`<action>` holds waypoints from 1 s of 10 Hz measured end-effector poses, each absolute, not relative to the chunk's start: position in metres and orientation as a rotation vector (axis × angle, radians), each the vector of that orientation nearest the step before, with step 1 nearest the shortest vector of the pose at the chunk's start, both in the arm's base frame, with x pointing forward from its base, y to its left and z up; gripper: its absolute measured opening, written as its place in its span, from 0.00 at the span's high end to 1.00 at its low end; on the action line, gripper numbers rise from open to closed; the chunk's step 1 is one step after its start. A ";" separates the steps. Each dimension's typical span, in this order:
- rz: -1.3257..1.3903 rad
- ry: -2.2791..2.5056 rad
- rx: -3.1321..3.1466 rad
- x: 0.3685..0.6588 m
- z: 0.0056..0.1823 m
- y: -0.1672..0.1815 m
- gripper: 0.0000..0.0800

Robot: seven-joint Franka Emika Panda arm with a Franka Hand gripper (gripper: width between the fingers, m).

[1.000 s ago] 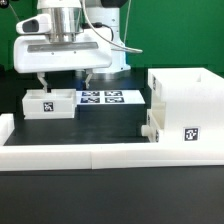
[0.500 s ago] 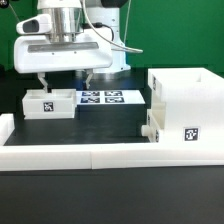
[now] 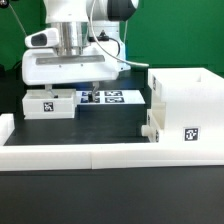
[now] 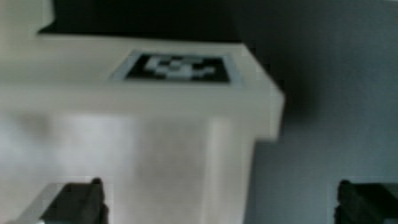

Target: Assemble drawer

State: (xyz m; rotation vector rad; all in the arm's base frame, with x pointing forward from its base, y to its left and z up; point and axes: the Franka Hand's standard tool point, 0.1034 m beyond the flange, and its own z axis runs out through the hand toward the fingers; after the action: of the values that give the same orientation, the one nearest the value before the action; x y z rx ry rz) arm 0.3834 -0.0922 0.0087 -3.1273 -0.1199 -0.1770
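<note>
While the fingers point(image 4: 75, 200) sit spread wide over the small tagged tray point(image 3: 48, 104) at the exterior view's left, the tall drawer box point(image 3: 185, 100) stands on the surface point(image 3: 110, 125), well apart on that view's right.

We count one arm point(image 3: 70, 20), one gripper point(image 3: 64, 88) with two fingers point(image 4: 71, 200), one tall box point(image 3: 190, 95), one loose tray point(image 3: 55, 100), one marker board point(image 3: 118, 97), one border wall point(image 3: 100, 153), more than one box tag point(image 3: 189, 133) and one tray tag point(image 3: 43, 104).
</note>
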 end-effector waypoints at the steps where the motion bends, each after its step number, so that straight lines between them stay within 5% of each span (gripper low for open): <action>1: -0.177 -0.113 -3.129 0.379 0.006 -0.091 0.19; 5: -0.230 -0.114 -3.144 0.377 0.005 -0.093 0.20; 6: -0.233 -0.118 -3.143 0.379 0.006 -0.092 0.41; 7: -0.233 -0.117 -3.143 0.379 0.006 -0.092 0.41; 9: -0.233 -0.118 -3.143 0.379 0.006 -0.092 0.81; 10: -0.232 -0.117 -3.143 0.379 0.006 -0.092 0.81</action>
State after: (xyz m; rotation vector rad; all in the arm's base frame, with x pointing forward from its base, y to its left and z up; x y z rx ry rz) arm 0.3786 -0.0917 0.0055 -3.1429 -0.1175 -0.2325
